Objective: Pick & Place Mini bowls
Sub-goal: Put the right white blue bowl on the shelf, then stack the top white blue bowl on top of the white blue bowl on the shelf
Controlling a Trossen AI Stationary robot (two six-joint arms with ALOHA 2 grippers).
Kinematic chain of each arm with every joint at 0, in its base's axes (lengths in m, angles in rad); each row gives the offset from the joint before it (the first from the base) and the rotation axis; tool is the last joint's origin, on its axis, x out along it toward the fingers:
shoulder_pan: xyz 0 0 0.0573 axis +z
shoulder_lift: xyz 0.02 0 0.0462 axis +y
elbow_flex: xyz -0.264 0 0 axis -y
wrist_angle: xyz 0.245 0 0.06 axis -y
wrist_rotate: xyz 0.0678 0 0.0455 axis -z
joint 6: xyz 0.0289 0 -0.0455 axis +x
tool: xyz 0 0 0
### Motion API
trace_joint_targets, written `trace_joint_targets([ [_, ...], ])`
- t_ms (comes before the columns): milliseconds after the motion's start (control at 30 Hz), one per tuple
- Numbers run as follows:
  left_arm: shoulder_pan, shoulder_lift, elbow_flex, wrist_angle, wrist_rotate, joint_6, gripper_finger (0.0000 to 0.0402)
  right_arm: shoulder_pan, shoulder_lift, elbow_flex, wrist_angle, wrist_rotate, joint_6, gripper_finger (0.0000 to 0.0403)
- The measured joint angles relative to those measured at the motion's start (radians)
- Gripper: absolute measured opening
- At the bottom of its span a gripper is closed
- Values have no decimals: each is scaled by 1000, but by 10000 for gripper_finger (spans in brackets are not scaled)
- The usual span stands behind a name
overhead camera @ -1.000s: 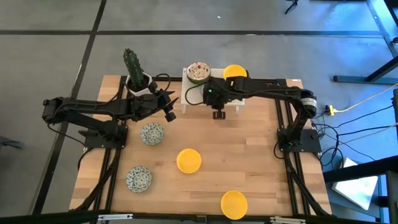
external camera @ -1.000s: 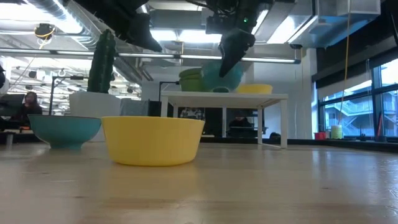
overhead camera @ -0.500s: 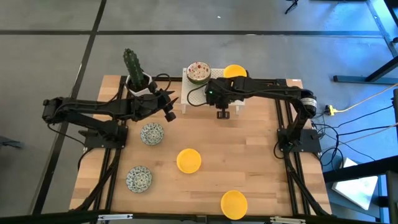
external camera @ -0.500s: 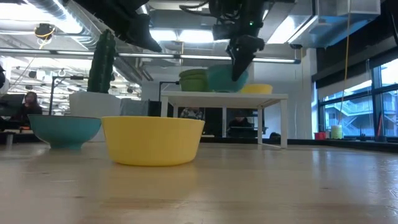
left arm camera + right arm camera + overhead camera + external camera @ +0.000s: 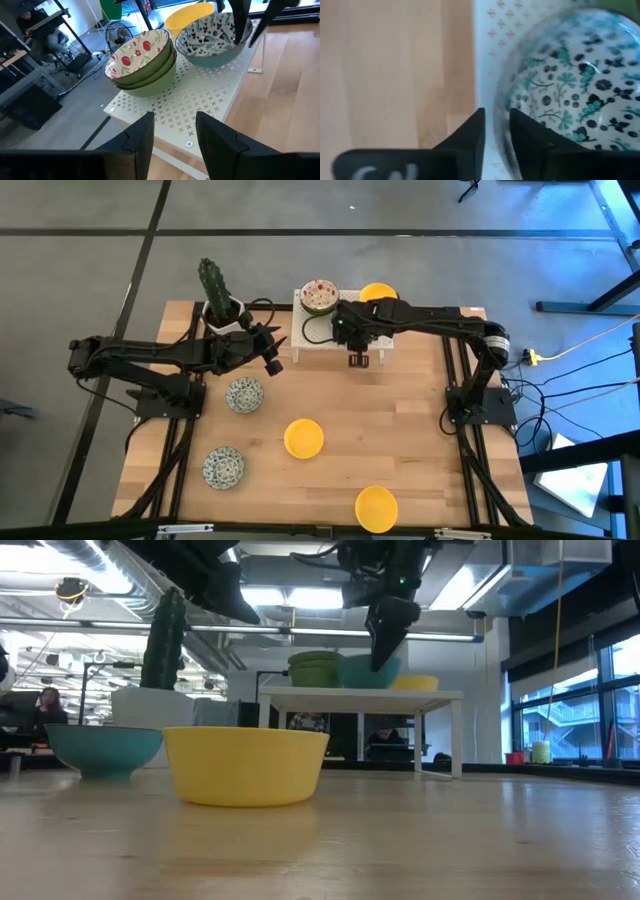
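Observation:
A white mini bowl with a blue-green pattern (image 5: 207, 32) stands on the white perforated stand (image 5: 200, 100), and my right gripper (image 5: 496, 112) is opening at its rim; in the high view the right arm covers most of it. On the same stand are a stack of reddish-patterned bowls (image 5: 318, 295) and a yellow bowl (image 5: 378, 294). Two blue-green bowls (image 5: 244, 394) (image 5: 223, 467) and two yellow bowls (image 5: 304, 437) (image 5: 376, 507) rest on the table. My left gripper (image 5: 272, 362) hangs open, left of the stand and off the table. My right gripper's parted fingers straddle the blue-green bowl's rim (image 5: 500, 92), one finger inside the bowl and one outside. The fingers (image 5: 240, 20) come from above, pointing down. The bowl sits level, its base on the stand's top (image 5: 360, 692) as far as the low view shows.
A cactus in a white square pot (image 5: 220, 300) stands at the table's far left, behind the left arm. The stand fills the far middle. Bare wood lies on the table's right half (image 5: 420, 430) and between the loose bowls.
The right gripper has moved a little toward the table's right and come down over the stand with the blue-green bowl. A second ago the bowl hung tilted above the stand; it now sits level and lower, beside the reddish stack.

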Motion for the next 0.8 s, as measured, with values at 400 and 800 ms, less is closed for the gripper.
trace_joint_targets([
  [400,0,0,1,-233,138,-105,141,69,-23,67,-72,15,120,116],
  [800,-16,0,40,-449,185,-370,141,187,-238,-180,304,24,55,116],
])
